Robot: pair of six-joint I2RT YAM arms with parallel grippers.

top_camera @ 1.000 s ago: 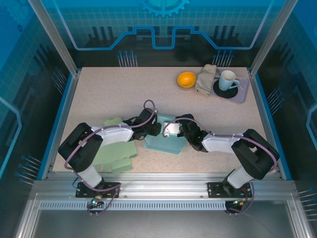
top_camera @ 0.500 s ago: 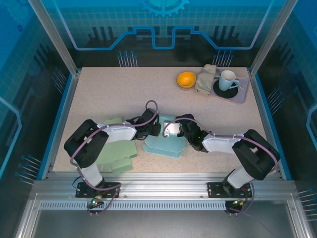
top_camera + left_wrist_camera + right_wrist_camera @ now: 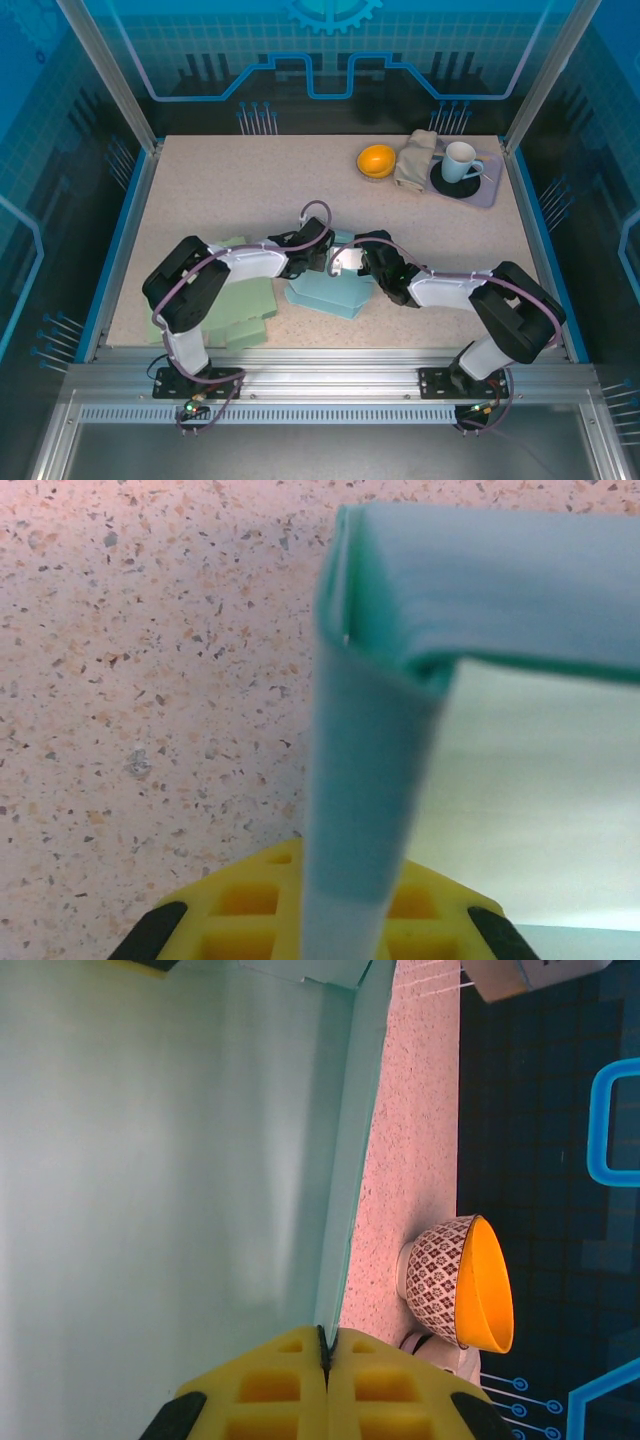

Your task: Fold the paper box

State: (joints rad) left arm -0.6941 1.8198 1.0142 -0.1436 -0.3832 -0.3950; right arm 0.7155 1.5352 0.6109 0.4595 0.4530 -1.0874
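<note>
The teal paper box [image 3: 328, 288] lies partly folded at the middle of the table, between both arms. My left gripper [image 3: 318, 256] is at its back left corner, shut on an upright double-layered wall [image 3: 372, 780] that runs between the yellow fingers [image 3: 240, 910]. The left gripper [image 3: 345, 925] sits low on that wall, with the speckled table to its left. My right gripper [image 3: 352, 262] meets the box from the right. In the right wrist view the right gripper [image 3: 325, 1355] is shut on the thin edge of a teal panel [image 3: 150, 1160].
Flat green paper cutouts [image 3: 240, 305] lie under the left arm. At the back right stand an orange bowl [image 3: 376, 160], a folded cloth [image 3: 415, 158] and a light blue mug [image 3: 460, 160] on a grey tray [image 3: 487, 192]. The bowl [image 3: 465, 1285] stands beyond the right gripper.
My left gripper has moved right onto the box's corner and shut on its wall. The box has shifted slightly. The right gripper has kept its grip in place.
</note>
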